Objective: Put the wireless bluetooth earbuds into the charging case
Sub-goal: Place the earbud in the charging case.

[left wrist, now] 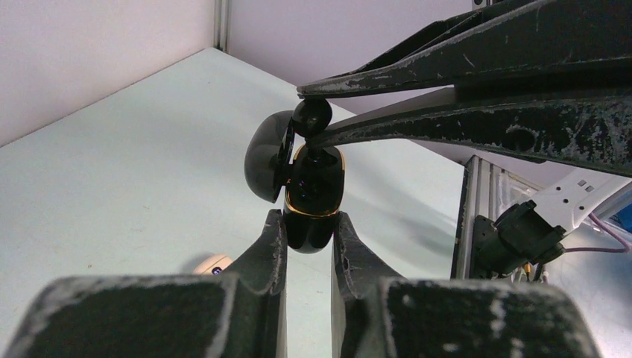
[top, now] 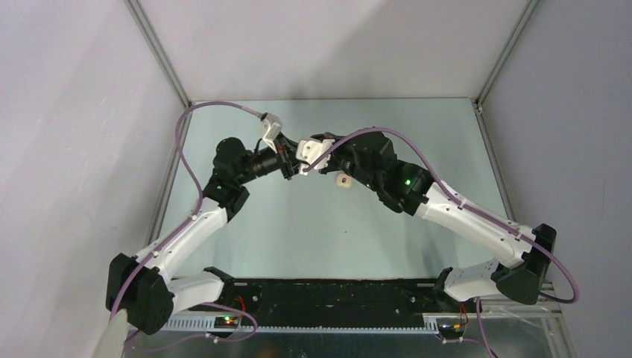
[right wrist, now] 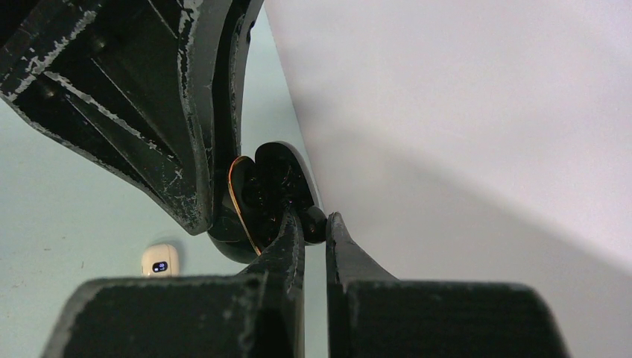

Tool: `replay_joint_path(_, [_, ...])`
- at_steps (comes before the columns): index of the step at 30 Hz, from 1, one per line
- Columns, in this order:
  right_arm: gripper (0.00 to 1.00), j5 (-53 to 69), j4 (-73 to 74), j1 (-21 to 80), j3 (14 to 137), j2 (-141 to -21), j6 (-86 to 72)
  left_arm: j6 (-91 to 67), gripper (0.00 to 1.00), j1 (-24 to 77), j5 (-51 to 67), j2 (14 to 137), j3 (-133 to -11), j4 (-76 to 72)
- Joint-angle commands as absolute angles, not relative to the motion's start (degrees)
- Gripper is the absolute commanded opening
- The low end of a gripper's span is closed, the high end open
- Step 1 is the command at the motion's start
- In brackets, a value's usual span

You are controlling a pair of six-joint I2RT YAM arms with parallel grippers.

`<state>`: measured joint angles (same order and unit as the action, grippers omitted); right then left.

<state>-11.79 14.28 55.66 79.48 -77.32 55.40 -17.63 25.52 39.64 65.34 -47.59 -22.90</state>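
A glossy black charging case point(left wrist: 313, 198) with a gold rim is held off the table, my left gripper point(left wrist: 309, 224) shut on its lower half. Its lid point(left wrist: 264, 156) hangs open to the left. My right gripper point(left wrist: 309, 118) reaches in from the upper right, shut on a small black earbud point(left wrist: 311, 115) right at the case's open top. In the right wrist view the earbud point(right wrist: 314, 224) sits pinched between the fingertips of the right gripper point(right wrist: 316, 221), against the case's open cavity point(right wrist: 261, 194). From the top view both grippers meet at the table's middle point(top: 296, 164).
A cream-white case point(top: 343, 181) with a small lit display lies on the pale green table point(top: 313, 224), just right of the grippers; it also shows in the wrist views point(right wrist: 160, 259) point(left wrist: 212, 263). Grey walls and aluminium posts point(top: 160, 52) enclose the table.
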Motion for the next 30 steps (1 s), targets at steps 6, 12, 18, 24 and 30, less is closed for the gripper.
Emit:
replay_joint_path(6, [0.0, -12.53, 12.18, 55.88, 78.14, -75.77, 56.56, -19.61, 0.0, 25.06, 40.1, 64.23, -49.22, -27.76])
replay_joint_path(12, [0.0, -11.15, 7.94, 56.06, 73.04, -73.26, 60.84, -20.93, 0.0, 25.05, 39.78, 64.25, -49.21, -28.38])
replay_joint_path(18, [0.0, -9.09, 5.84, 56.57, 69.02, -71.23, 63.63, -21.28, 0.0, 24.96, 39.79, 63.97, -49.11, -29.18])
replay_joint_path(24, [0.06, -9.68, 6.46, 56.76, 69.0, -71.81, 61.72, -20.52, 0.0, 24.96, 40.57, 63.68, -48.83, -29.76])
replay_joint_path(30, [0.2, -10.83, 4.55, 56.78, 68.99, -72.41, 60.29, -19.57, 0.0, 24.96, 41.08, 63.56, -48.86, -29.99])
